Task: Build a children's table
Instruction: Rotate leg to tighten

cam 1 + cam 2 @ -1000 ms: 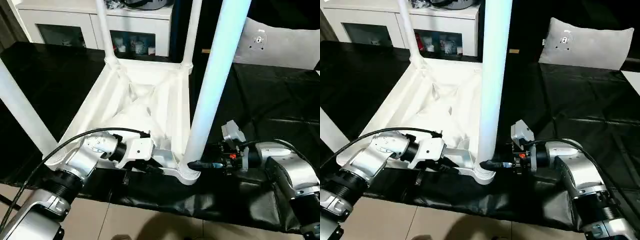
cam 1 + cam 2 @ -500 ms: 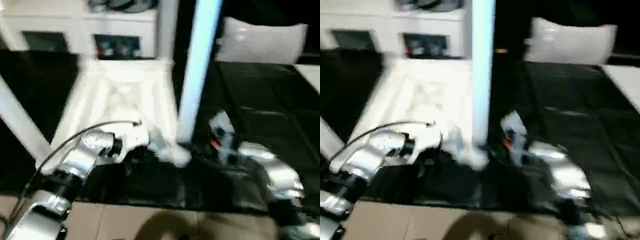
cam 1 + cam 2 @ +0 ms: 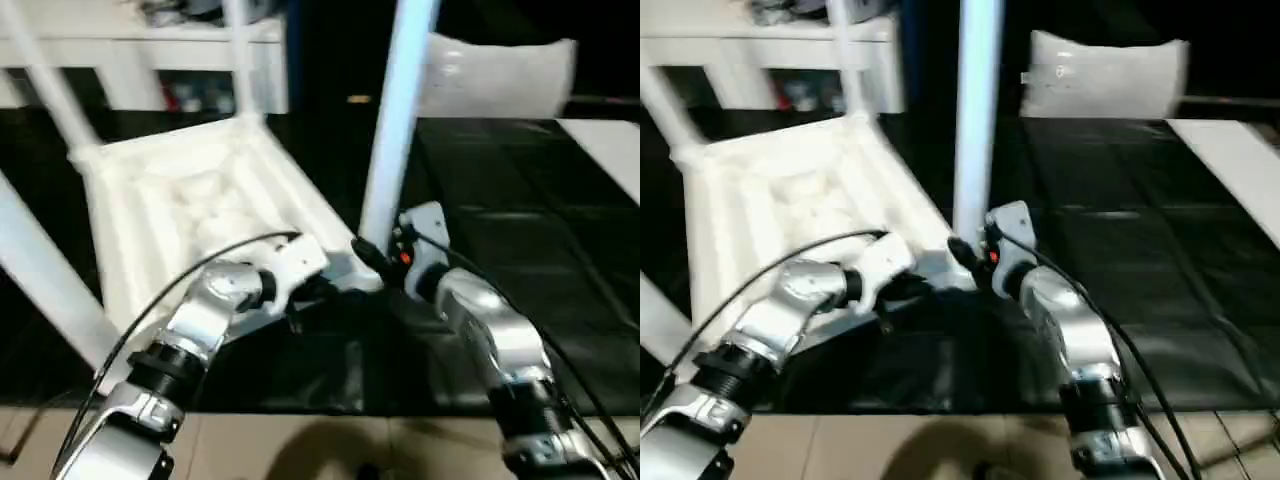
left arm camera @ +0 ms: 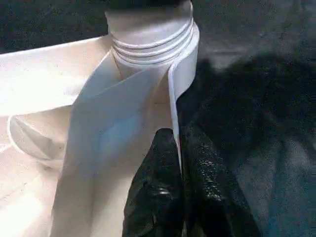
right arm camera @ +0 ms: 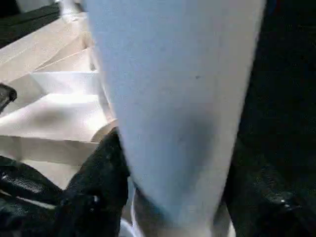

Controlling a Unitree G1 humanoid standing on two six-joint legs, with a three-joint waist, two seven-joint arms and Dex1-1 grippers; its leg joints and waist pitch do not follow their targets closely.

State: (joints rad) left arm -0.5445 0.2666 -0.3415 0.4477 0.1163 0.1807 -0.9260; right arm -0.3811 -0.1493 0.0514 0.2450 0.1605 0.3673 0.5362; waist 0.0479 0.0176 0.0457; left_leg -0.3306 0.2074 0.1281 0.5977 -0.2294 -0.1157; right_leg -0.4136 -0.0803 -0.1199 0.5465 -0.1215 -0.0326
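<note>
The children's table (image 3: 180,200) lies upside down on the black cloth, its white legs pointing up. My left gripper (image 4: 177,143) is shut on the thin rim of the top, just short of the near corner socket (image 4: 148,34). It also shows beside that corner (image 3: 312,288). My right gripper (image 3: 368,255) sits at the foot of the near right leg (image 3: 400,100). One black finger (image 5: 98,182) presses each side of that leg (image 5: 173,98).
A white cabinet (image 3: 150,60) stands behind the table and a white cushion (image 3: 500,75) lies at the back right. Black cloth (image 3: 520,200) covers the ground to the right. Tan floor (image 3: 300,450) runs along the front edge, and a pale surface (image 3: 610,140) lies far right.
The table has turned on the cloth: its near corner moved away from me and its far end swung left. Both grippers went with it. The view also shifted.
</note>
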